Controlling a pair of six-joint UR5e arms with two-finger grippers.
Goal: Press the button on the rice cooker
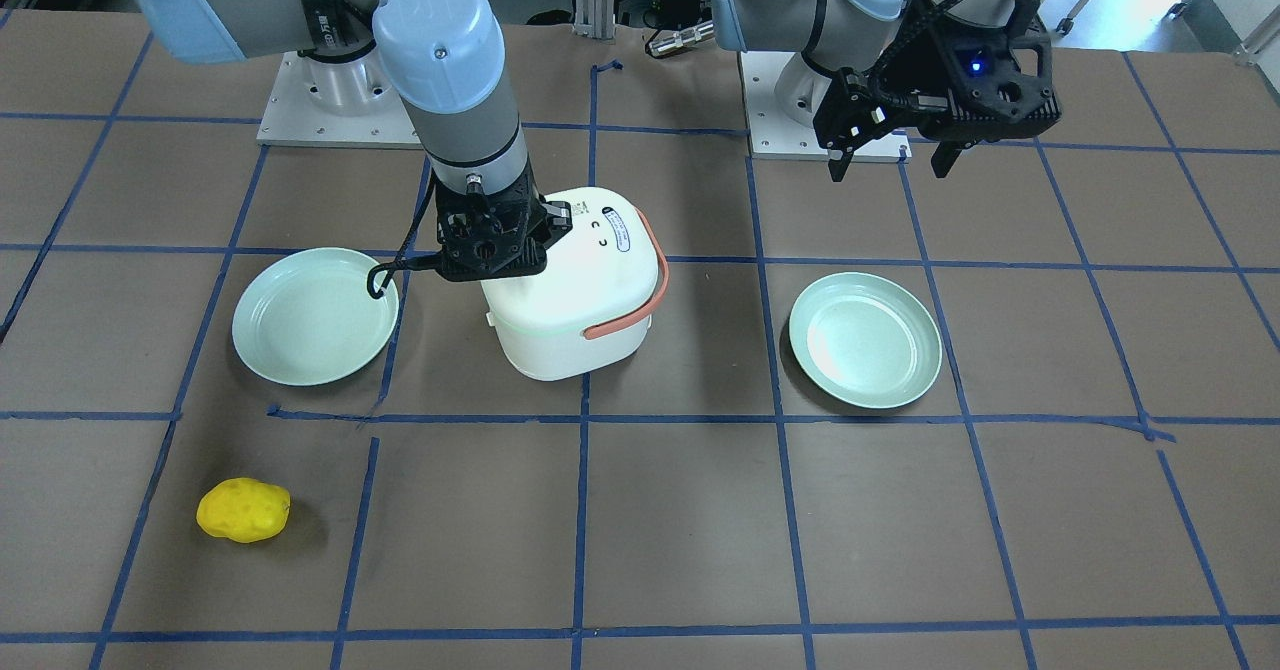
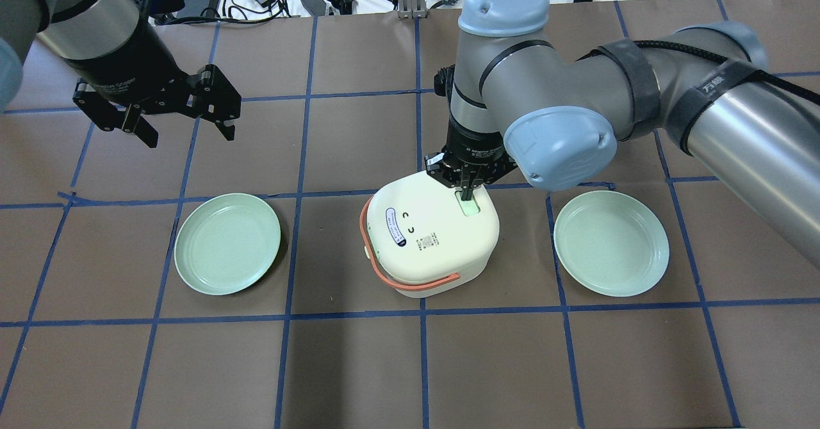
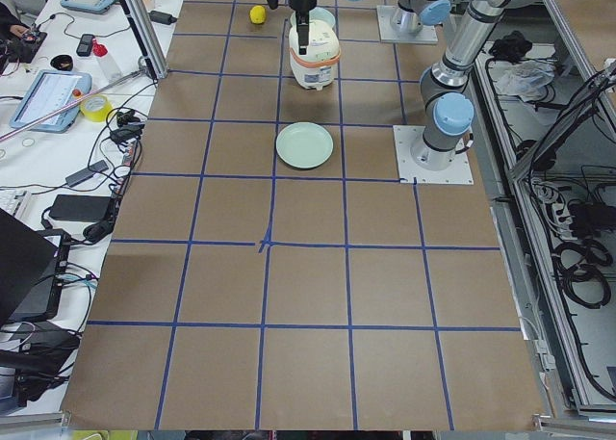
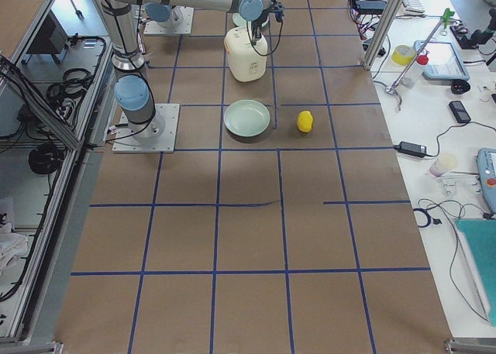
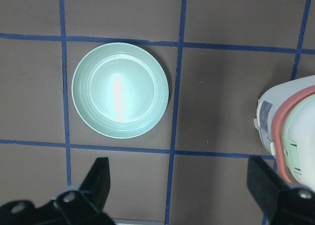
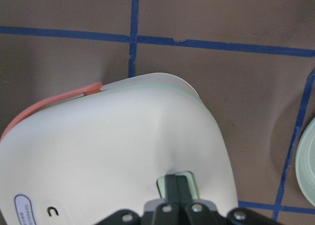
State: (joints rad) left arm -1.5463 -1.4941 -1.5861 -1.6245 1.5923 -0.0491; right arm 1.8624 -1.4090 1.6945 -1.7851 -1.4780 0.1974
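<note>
The white rice cooker (image 2: 429, 237) with an orange handle stands mid-table; it also shows in the front view (image 1: 570, 290). Its pale mint-green button (image 2: 472, 209) lies flush in the lid top. My right gripper (image 2: 467, 193) is shut, points straight down, and its joined fingertips (image 6: 175, 181) meet the button (image 6: 190, 181). I cannot tell whether the button is pushed in. My left gripper (image 2: 190, 136) is open and empty, hovering above bare table to the left, well away from the cooker (image 5: 290, 131).
One mint-green plate (image 2: 227, 243) lies left of the cooker and another (image 2: 612, 243) right of it. The left wrist view looks down on the left plate (image 5: 120, 89). A yellow lumpy object (image 1: 243, 510) lies toward the far edge on my right side.
</note>
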